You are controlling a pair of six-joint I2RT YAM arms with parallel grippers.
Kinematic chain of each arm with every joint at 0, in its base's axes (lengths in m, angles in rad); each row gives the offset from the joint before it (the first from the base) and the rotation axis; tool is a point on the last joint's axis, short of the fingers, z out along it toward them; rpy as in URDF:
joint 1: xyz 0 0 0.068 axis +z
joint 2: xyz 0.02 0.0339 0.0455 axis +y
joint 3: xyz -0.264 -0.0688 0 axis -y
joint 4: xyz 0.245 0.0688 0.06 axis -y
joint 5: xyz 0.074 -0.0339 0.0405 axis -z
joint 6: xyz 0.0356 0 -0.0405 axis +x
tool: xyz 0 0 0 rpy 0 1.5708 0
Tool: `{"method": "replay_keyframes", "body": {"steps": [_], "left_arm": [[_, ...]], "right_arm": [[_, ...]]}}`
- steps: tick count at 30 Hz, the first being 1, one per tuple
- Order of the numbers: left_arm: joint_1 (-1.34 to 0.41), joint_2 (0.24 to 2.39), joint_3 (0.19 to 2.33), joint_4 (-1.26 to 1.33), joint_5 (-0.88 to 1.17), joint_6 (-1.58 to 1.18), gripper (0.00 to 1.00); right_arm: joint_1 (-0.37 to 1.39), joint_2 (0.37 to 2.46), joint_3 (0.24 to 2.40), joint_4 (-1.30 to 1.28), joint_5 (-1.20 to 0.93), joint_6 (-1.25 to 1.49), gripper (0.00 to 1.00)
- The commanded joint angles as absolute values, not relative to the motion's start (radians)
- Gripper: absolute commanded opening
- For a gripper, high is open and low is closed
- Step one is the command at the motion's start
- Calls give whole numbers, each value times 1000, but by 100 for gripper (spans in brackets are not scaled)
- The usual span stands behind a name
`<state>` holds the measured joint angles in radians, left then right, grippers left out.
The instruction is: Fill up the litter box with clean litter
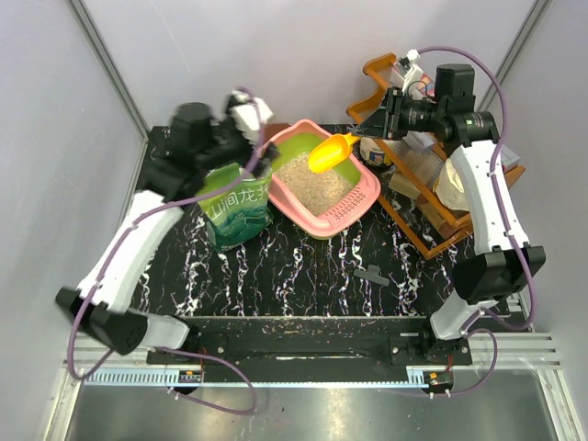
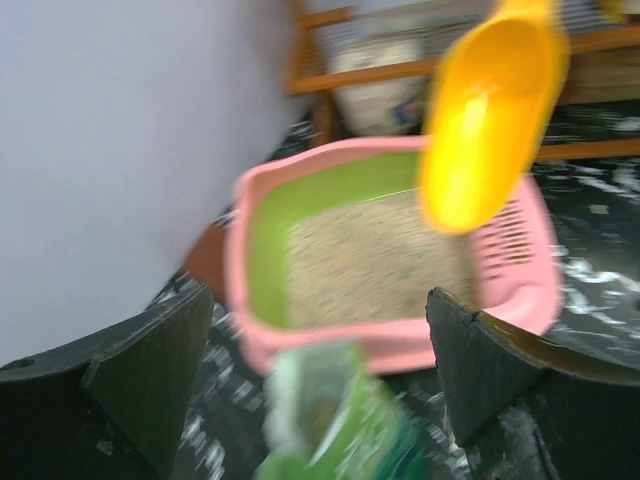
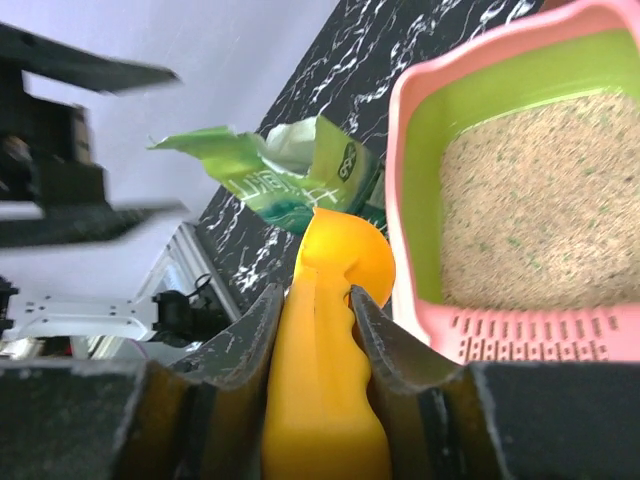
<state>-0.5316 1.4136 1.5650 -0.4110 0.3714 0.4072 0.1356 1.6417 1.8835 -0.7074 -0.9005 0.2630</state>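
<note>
The pink litter box (image 1: pixel 371 195) with lime-green inner walls lies at the table's far middle. Beige clean litter (image 1: pixel 312 181) covers its floor. My right gripper (image 1: pixel 369 140) is shut on the handle of a yellow-orange scoop (image 1: pixel 331 152), which hangs above the box. In the left wrist view the scoop (image 2: pixel 490 120) looks empty. My left gripper (image 1: pixel 255 154) is open just above the top of the green bag (image 1: pixel 237 207), which stands left of the box. In the left wrist view the bag's open top (image 2: pixel 335 420) sits between my spread fingers, blurred.
A brown wooden rack (image 1: pixel 432 207) with a jar (image 1: pixel 450 184) stands right of the box, under my right arm. A small grey piece (image 1: pixel 370 274) lies on the marbled black table (image 1: pixel 303 266) nearer the front. Grey walls close in at left and back.
</note>
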Motion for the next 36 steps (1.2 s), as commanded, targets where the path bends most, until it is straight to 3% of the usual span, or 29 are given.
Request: {"method": "replay_keyframes", "body": {"steps": [1,4,8,21,24,26,32,36], "left_arm": [[-324,1295,1634,-676,321,434,93],[-194,1342,1736,-860,400,443,93],[-173,1396,1868,-1101,446,526,91],[-213,1324,1583,-873,186,554,86],[-204,1324,1533,-894,225,584,72],[-174,1322,1514,-917,320,598,51],[-23,1333,1562,-985,573,546,14],[21,1283,1533,-982,667,558,5]], "right_arm": [[140,1718,2075,-854,-867,86,0],[155,1743,2172,-864,-835,43,0],[216,1781,2255,-851,-691,73,0],[425,1905,2334,-773,-720,141,0],[486,1957,2424,-793,-661,98,0],[512,1982,2470,-798,-655,65,0],[566,2098,2568,-828,-597,19,0],[612,2157,2601,-911,-540,-69,0]]}}
